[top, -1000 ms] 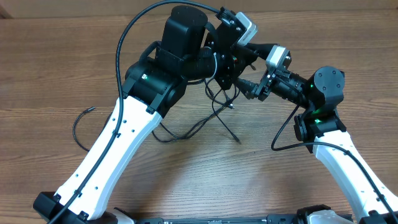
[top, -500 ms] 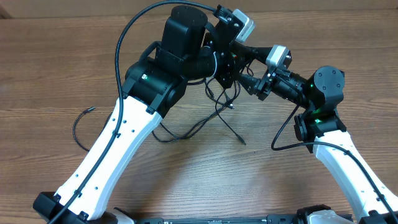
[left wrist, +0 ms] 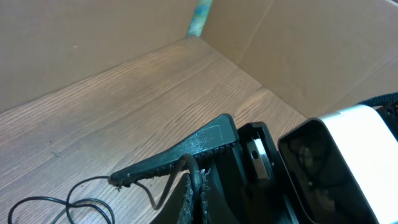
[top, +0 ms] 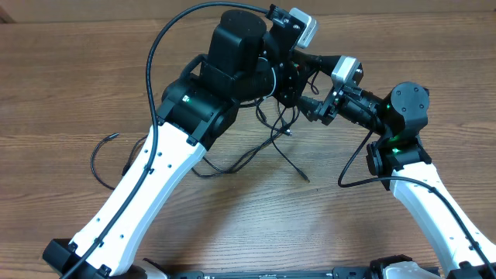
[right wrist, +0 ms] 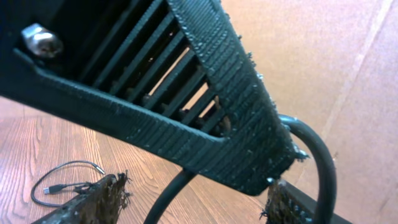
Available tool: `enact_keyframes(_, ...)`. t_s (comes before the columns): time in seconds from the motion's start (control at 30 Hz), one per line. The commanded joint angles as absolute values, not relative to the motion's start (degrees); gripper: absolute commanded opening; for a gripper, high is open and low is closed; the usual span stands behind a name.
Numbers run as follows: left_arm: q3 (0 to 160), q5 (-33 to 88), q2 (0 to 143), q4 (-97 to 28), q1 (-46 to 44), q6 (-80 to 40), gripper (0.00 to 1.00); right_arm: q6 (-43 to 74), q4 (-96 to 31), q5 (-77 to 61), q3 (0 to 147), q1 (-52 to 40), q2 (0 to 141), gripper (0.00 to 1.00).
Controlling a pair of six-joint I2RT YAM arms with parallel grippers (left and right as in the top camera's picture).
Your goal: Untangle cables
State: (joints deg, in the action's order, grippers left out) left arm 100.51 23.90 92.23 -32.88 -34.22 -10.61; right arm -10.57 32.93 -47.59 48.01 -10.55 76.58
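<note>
A bunch of thin black cables [top: 273, 139] hangs from my left gripper [top: 285, 79] down to the wooden table, one plug end [top: 304, 178] lying to the right. The left gripper [left wrist: 196, 202] is shut on a cable strand [left wrist: 186, 171] running up between its pads. My right gripper [top: 308, 105] sits just right of it, open. In the right wrist view its fingertips [right wrist: 99, 198] stand wide apart, straddling the tip of the left gripper's ribbed finger [right wrist: 236, 124]. A black cable [right wrist: 320, 168] curves through that gap.
A separate thin cable [top: 99, 159] lies curled on the table at the left. Loose cable loops [left wrist: 46, 205] rest on the wood below the grippers. Cardboard walls [left wrist: 298, 50] stand behind the table. Thick black arm cables [top: 159, 46] arc overhead.
The left arm has shifted slightly right and up with the cable. The dangling plug end has slid a little to the right. The right gripper stays close beside it.
</note>
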Motion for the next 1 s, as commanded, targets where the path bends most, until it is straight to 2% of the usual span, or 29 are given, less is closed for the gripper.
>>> enact_keyframes(0.0, 101.78, 20.32, 91.07, -32.27, -35.20, -12.05, 0.04, -10.76, 33.30, -48.86, 49.04, -10.87, 76.53, 0.75)
enact_keyframes(0.07, 101.78, 20.05, 91.07, -32.21, -35.57, -12.10, 0.04, -10.76, 33.30, -48.86, 49.04, -10.87, 76.53, 0.77)
enact_keyframes(0.17, 101.78, 19.27, 91.07, -32.23, -35.92, -12.08, 0.04, -10.76, 33.32, -48.86, 49.04, -10.87, 76.53, 0.73)
enact_keyframes(0.27, 101.78, 19.05, 91.07, -32.21, -36.01, -12.08, 0.04, -10.76, 33.30, -48.88, 49.04, -10.87, 76.53, 0.64)
enact_keyframes(0.47, 101.78, 18.83, 91.07, -32.05, -35.94, -12.03, 0.05, -10.79, 33.30, -48.88, 49.04, -10.87, 76.53, 0.37)
enact_keyframes(0.63, 101.78, 18.83, 91.07, -31.22, -35.92, -11.97, 0.04, -10.79, 33.32, -48.86, 49.04, -10.87, 76.53, 0.25)
enact_keyframes(0.87, 101.78, 17.87, 91.07, -31.24, -35.92, -11.77, 0.05, -10.79, 33.30, -48.88, 49.04, -10.87, 76.53, 0.14)
enact_keyframes(0.9, 101.78, 17.45, 91.07, -31.27, -35.92, -11.73, 0.10, -10.79, 33.32, -48.86, 49.04, -10.87, 76.53, 0.13)
enact_keyframes(0.97, 101.78, 17.37, 91.07, -31.22, -35.92, -10.68, 0.33, -10.79, 33.34, -48.86, 49.04, -10.87, 76.53, 0.10)
